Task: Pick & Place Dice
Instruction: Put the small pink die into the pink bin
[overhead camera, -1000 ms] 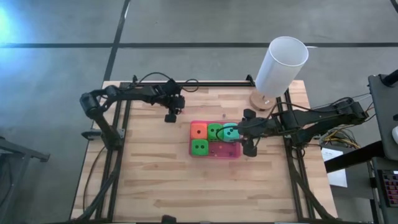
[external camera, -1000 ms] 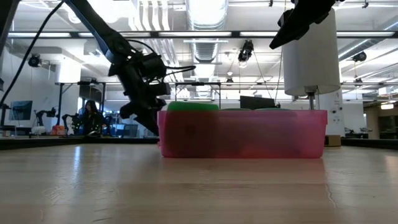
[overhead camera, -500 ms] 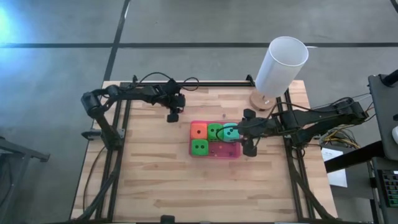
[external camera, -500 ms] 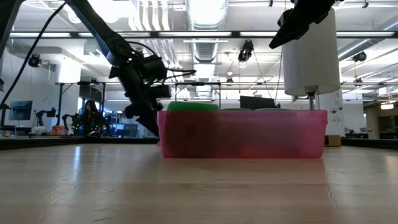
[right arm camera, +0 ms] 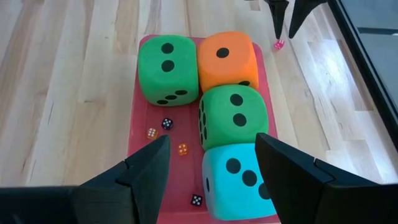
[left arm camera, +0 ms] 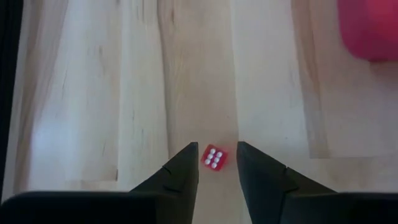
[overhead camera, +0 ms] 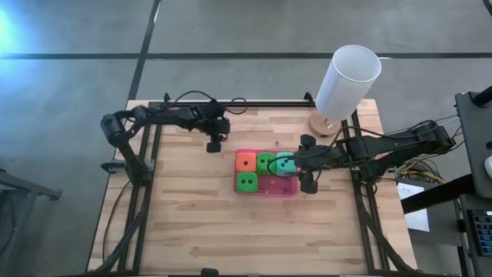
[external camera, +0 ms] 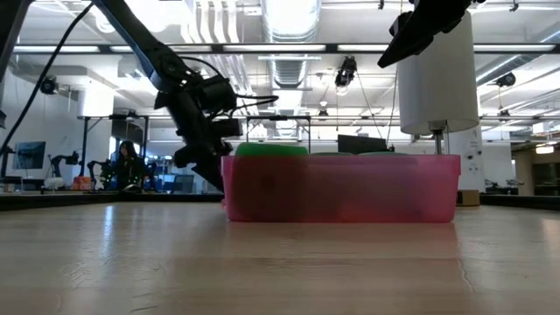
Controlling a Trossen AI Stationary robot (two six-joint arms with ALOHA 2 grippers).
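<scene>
Little has been shifted since the earlier high view except the left gripper (overhead camera: 214,145), which has been carried slightly toward the pink tray (overhead camera: 290,189) and now hangs over bare bench (overhead camera: 184,215) just off the tray's far left corner; its fingers (left arm camera: 184,167) are parted narrowly with nothing between them, and a tiny red die (left arm camera: 214,157) is seen lying on the wood directly in line with the gap, not yet grasped. Four large soft dice are already seated in the tray: the orange die (overhead camera: 245,161), a green die (overhead camera: 265,162) and the teal die (overhead camera: 285,164) in one row, with the second green die (overhead camera: 247,181) beside them; several tiny dice (right arm camera: 166,124) are scattered on the tray floor. The right gripper (right arm camera: 211,163) is held open and empty over the tray's right end, above the teal die. The placing is judged nearly complete; the red die on the bench appears to be what is left.
</scene>
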